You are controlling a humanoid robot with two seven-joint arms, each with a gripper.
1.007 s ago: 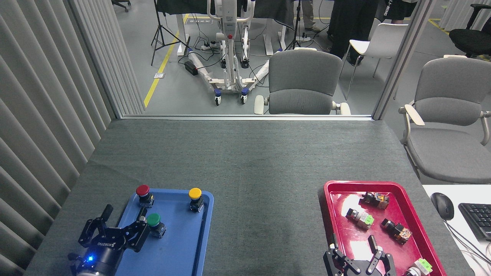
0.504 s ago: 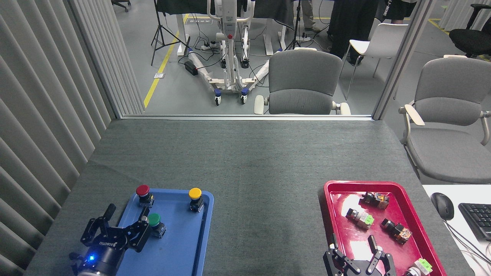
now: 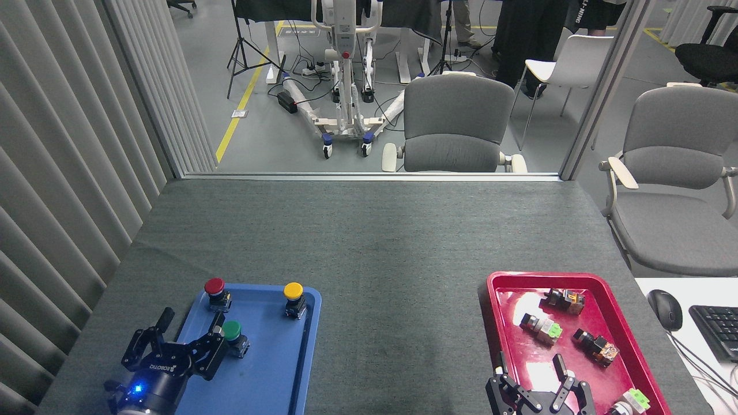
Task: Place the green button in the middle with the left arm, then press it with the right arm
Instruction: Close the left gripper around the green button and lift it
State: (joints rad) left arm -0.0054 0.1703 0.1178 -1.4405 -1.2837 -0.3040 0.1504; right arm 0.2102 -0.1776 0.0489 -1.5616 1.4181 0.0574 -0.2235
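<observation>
Grippers nearest me. Left gripper [image 3: 183, 337] at 7 o'clock, fingers spread, has barely moved over last second; one finger just beside green button [image 3: 231, 330], contact unclear. No grasp yet, I judge. Right gripper [image 3: 533, 369] at 5 o'clock over red tray [image 3: 490, 305], fingers apart, unmoved, base cut off by frame. Green button upright in blue tray [image 3: 305, 340]. Beyond, at centre, middle [image 3: 398, 271] bare, waiting.

Single head cam, looks fwd & down over table [image 3: 369, 242], mid-range
</observation>
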